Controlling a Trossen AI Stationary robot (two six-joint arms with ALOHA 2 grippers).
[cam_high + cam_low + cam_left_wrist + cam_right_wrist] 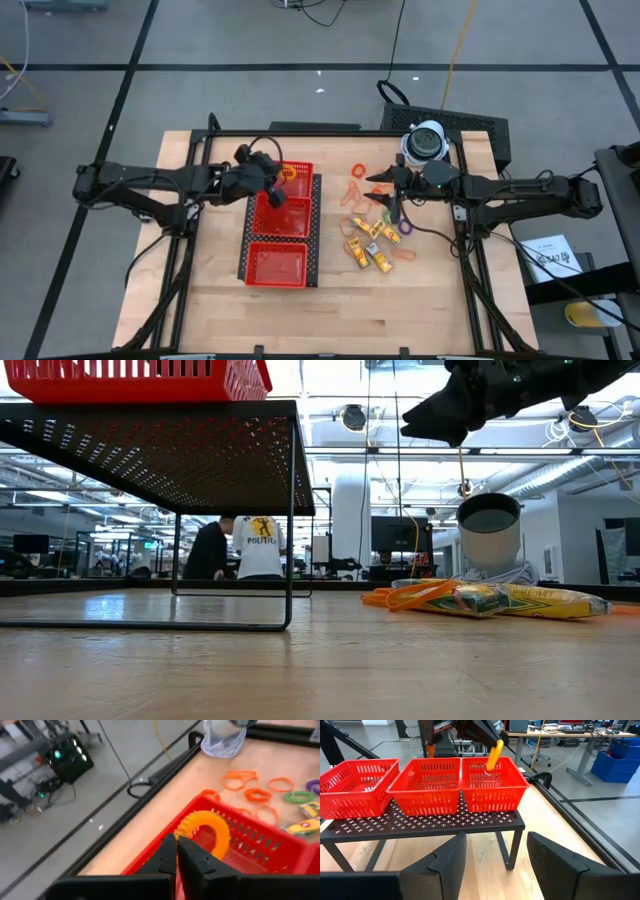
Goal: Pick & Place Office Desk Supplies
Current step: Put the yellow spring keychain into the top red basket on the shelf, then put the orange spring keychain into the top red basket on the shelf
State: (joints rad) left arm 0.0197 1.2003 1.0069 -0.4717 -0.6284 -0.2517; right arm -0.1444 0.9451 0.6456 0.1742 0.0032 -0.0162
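My left gripper (pixel 177 851) hovers over the far compartment (pixel 292 176) of the red mesh tray (pixel 278 262), shut on an orange ribbed loop (pixel 206 827). The tray stands on a black perforated stand (pixel 435 820). To the tray's right, thin orange loops (pixel 352 190), a green ring (pixel 299 796), a purple ring (pixel 406 226) and small yellow pieces (pixel 368 250) lie on the table. My right gripper (pixel 495 865) hangs open above these supplies, with nothing between its fingers. My left gripper pinches one end of the orange ribbed loop (pixel 181 835) between its two shut fingertips. The fingers slant down from the table's left side. The loop hangs clear below them (pixel 494 756), above the tray's far compartment and touching neither its walls nor its floor.
A white-grey round object (pixel 427 142) stands at the far right of the table, behind the supplies. The tray's middle compartment (pixel 427 785) and near compartment (pixel 355 787) show nothing inside. Bare wood lies near the front edge (pixel 400 310). People stand in the room beyond (pixel 245 550).
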